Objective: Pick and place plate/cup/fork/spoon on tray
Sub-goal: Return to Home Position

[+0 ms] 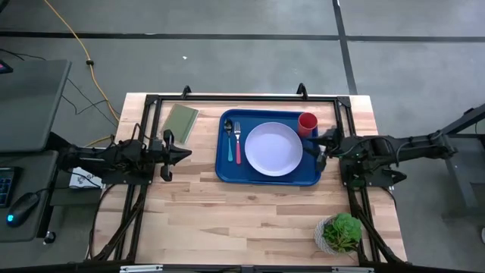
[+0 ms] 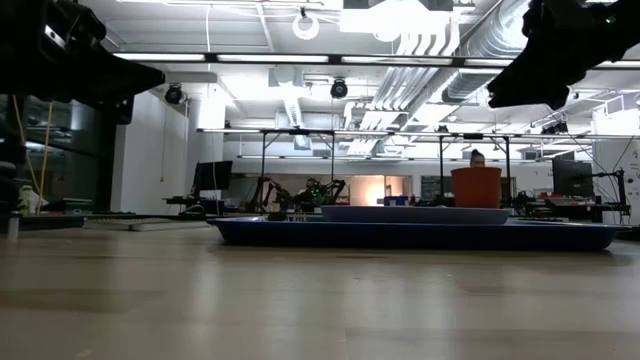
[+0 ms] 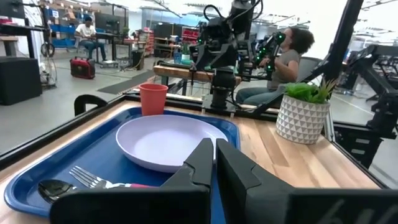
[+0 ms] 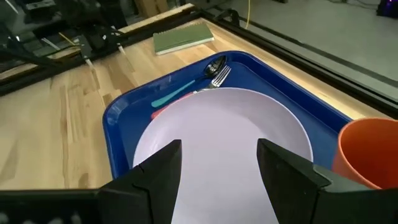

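The blue tray (image 1: 227,173) lies mid-table. On it rest the lavender-white plate (image 1: 273,149), the red cup (image 1: 308,123) upright at its far right corner, and the teal-handled spoon (image 1: 229,142) beside the pink-handled fork (image 1: 238,144) at its left end. My left gripper (image 1: 187,154) is shut and empty, left of the tray. My right gripper (image 1: 312,148) is open and empty at the tray's right end, well above the plate's right edge (image 4: 217,162), near the cup (image 4: 367,152).
A flat olive-green rectangle (image 1: 180,122) lies at the far left of the table. A potted plant (image 1: 340,233) stands near the front right corner. Black frame rails (image 1: 242,97) border the work area. A seated person (image 3: 283,59) shows beyond the table.
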